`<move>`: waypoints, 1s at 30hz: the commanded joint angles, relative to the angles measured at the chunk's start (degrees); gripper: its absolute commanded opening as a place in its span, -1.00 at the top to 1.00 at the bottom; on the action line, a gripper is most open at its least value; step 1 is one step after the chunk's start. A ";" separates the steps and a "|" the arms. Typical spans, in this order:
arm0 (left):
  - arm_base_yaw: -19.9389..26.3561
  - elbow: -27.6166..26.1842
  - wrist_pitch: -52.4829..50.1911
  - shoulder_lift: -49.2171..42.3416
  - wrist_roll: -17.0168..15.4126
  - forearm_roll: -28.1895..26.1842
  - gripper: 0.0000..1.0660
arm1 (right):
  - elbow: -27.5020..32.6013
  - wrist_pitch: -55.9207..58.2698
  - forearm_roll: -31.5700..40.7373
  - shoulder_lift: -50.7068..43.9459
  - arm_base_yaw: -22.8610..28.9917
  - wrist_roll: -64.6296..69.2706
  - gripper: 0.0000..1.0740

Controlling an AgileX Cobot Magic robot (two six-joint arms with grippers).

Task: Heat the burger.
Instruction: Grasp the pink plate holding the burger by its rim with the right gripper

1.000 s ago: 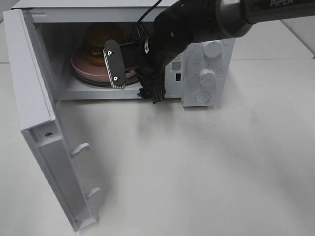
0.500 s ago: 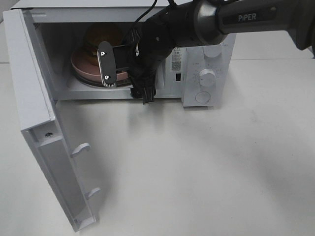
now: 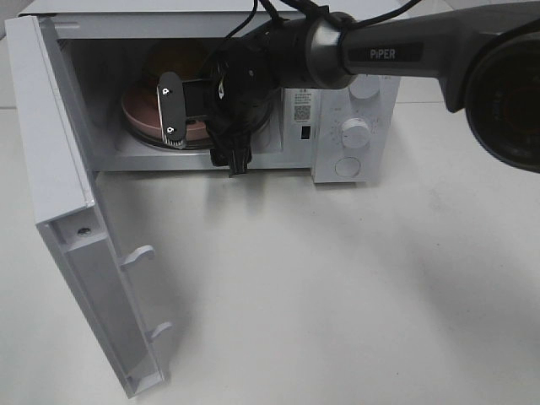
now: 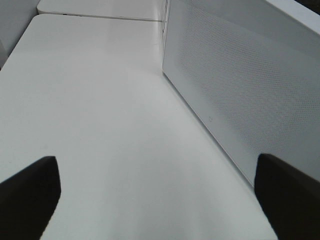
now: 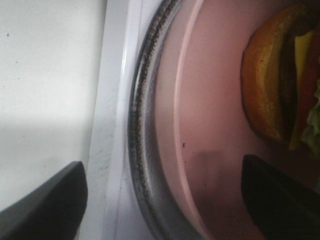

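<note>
White tabletop (image 3: 354, 287) filled most of the high view, plenty of bare room lower right. The microwave (image 3: 354, 126) sat along the top, its door (image 3: 76, 253) swung wide down the left edge. Inside, upper left, the burger (image 5: 280, 75) sat on the pink plate (image 5: 210, 125) over the glass turntable (image 5: 142, 150). The right gripper (image 5: 160, 200) was spread apart at the plate's rim, grasping nothing. The left gripper (image 4: 155, 195) was spread over bare table beside the door.

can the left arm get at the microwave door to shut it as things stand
Probably yes: the left gripper sits open over bare table beside the open door, nothing between. The right gripper, though, is inside the microwave.
</note>
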 commanded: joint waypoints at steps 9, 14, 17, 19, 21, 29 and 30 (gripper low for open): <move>-0.34 0.06 -0.63 -0.97 0.00 0.06 -0.83 | -4.81 0.92 1.66 3.44 0.23 0.23 -0.50; -0.34 0.06 -0.63 -0.97 0.00 0.06 -0.83 | -5.44 0.97 2.12 4.13 1.15 0.29 -0.46; -0.34 0.06 -0.63 -0.97 0.00 0.06 -0.83 | -5.44 0.69 2.52 4.13 1.26 0.29 -0.24; -0.34 0.06 -0.63 -0.97 0.00 0.06 -0.83 | -5.44 0.80 2.52 4.13 1.38 0.29 -0.02; -0.34 0.06 -0.63 -0.97 0.00 0.06 -0.83 | -5.44 0.86 2.52 4.13 1.38 0.29 0.08; -0.34 0.06 -0.63 -0.97 0.00 0.06 -0.83 | -5.44 1.66 3.15 3.84 2.06 0.52 1.00; -0.34 0.06 -0.63 -0.97 0.00 0.06 -0.83 | -5.44 1.83 3.15 3.78 2.12 0.46 1.00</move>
